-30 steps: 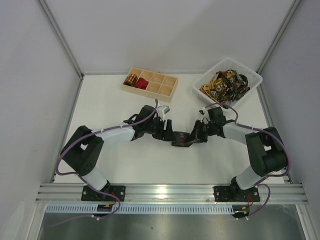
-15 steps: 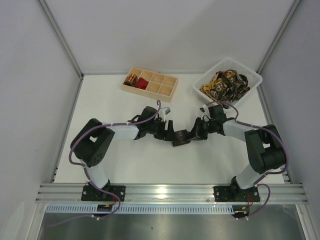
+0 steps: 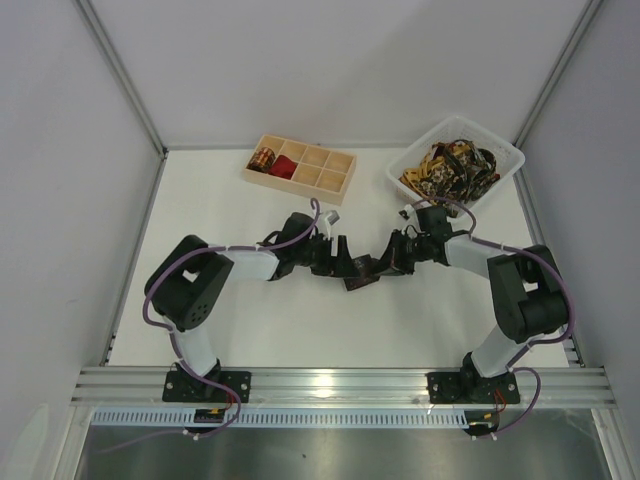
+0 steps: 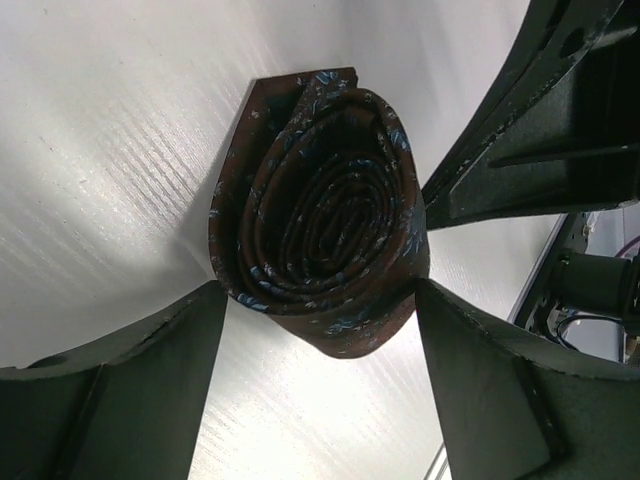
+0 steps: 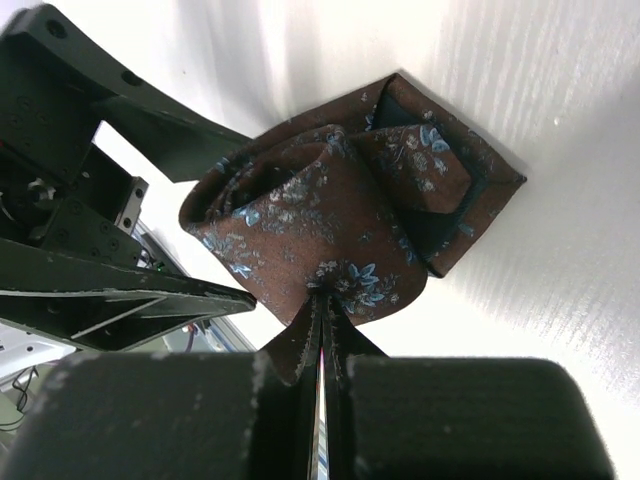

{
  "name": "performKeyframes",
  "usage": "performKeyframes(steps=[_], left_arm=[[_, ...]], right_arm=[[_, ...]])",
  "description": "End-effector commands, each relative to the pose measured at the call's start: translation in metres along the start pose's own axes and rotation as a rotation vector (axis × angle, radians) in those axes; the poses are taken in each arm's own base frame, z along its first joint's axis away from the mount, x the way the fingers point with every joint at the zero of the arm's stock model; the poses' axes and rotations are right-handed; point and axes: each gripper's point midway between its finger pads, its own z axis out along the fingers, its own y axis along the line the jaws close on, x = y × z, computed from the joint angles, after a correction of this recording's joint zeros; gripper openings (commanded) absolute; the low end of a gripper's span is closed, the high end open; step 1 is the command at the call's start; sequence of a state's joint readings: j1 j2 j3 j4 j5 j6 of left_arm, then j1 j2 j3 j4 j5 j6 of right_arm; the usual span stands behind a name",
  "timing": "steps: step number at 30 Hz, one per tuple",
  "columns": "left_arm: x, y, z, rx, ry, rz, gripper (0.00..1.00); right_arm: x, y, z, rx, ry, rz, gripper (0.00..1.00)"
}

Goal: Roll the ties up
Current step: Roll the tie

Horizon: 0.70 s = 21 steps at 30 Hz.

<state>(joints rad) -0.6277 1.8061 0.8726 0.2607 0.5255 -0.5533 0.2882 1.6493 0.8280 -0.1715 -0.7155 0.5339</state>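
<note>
1. Compartments of the wooden tray (image 3: 310,187) at the back left are holding a gold-and-black coil (image 3: 263,158) and a red tie (image 3: 284,168).
2. Left jaws are standing wide open at mid-worktop (image 3: 250,320). One finger is sitting on each side of the dark brown tie (image 4: 325,215), with the tips at its rim and not visibly squeezing it.
3. That tie is lying on the worktop between the two arms as a tight oval coil. Its spiral face is turning toward the left wrist, so its roll axis is likely pointing along that arm's reach.
4. Right jaws are pressing shut on a fold of the coil's outer wrap, from the side opposite the left arm. Both arms are equally near, but only the right is gripping.
5. Rolling is looking complete. The coming move is probably depending on the left jaws closing across the coil before the right lets go; otherwise the wrap may spring loose.
6. Patterned ties (image 3: 450,168) are waiting unrolled in the white basket (image 3: 498,182) at the back right.
</note>
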Motion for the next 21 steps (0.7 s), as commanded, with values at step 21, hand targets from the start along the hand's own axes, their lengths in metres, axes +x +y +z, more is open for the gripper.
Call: performKeyframes(steps=[21], left_arm=[[-0.016, -0.023, -0.021, 0.015, -0.181, -0.173, 0.87]], right_arm=[[-0.022, 0.017, 0.006, -0.027, -0.015, -0.033, 0.01]])
